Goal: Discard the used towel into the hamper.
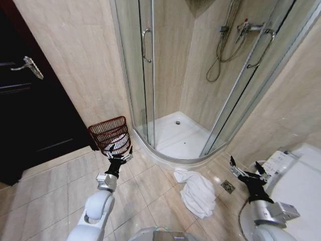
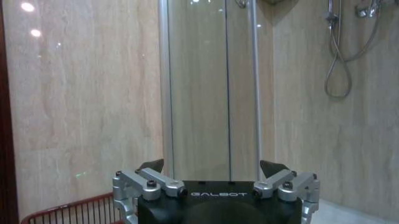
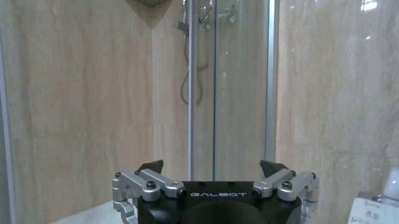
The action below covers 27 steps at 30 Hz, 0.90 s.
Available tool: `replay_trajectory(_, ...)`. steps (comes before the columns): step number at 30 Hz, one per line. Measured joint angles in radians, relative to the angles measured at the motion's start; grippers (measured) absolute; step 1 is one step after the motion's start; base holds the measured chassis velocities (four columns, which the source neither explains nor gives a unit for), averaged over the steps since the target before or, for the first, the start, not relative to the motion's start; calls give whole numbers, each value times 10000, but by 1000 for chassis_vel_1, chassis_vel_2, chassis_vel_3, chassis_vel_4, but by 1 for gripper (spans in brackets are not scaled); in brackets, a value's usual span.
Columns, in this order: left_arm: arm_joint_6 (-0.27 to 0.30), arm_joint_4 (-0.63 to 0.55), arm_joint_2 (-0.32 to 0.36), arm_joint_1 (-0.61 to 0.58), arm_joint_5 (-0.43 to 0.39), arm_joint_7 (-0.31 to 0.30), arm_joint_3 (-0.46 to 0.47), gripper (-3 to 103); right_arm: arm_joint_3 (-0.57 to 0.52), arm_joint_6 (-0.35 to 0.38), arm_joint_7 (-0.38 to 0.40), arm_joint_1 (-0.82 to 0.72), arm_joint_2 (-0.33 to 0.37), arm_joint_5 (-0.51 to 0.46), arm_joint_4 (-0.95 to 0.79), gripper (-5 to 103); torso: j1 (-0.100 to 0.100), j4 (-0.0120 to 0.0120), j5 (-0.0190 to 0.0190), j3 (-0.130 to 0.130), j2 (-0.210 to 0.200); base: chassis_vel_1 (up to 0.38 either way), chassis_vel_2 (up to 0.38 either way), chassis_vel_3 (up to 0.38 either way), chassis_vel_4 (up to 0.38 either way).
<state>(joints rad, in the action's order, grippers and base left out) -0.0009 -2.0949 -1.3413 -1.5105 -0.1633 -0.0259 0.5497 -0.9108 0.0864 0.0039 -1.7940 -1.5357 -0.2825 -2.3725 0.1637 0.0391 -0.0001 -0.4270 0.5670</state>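
towel (image 1: 196,192) lies crumpled on the floor tiles (image 1: 150,186), just outside the curved sill of the shower enclosure (image 1: 180,75) and beside the small floor drain (image 1: 228,187); nothing touches it, so the pick-up has not begun

hamper (image 1: 110,134) stands against the wall between the dark door (image 1: 30,110) and the shower glass, tilted a little in the head view, its open mouth facing up; some pale content seems to show through the wires but i cannot tell what it is. well apart from the towel, toward the robot's left

left gripper (image 1: 119,157) is held out low, in front of the hamper and just below its rim as seen from the head; fingers spread wide, holding nothing. left wrist view confirms: both fingertips parted, wall and glass visible between them, hamper rim at the edge

right gripper (image 1: 248,172) is raised to the right, near the toilet (image 1: 296,170), fingers likewise spread and empty; towel lies between the two arms, nearer the right one

judgement: both arms look to be in a neutral ready pose, jaws pre-opened for a grasp. the towel is soft and bunched, so a pinch on a raised fold should lift it, with trailing cloth likely to drag
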Motion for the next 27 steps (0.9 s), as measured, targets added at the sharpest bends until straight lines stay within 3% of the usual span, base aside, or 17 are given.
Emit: replay_trajectory(27,105,293,70,552,-24,-192,-575,100,-70,35,63,-17,-511,263,-453,100,447,-5,1,-624,1075,-22,-23,-21,-18)
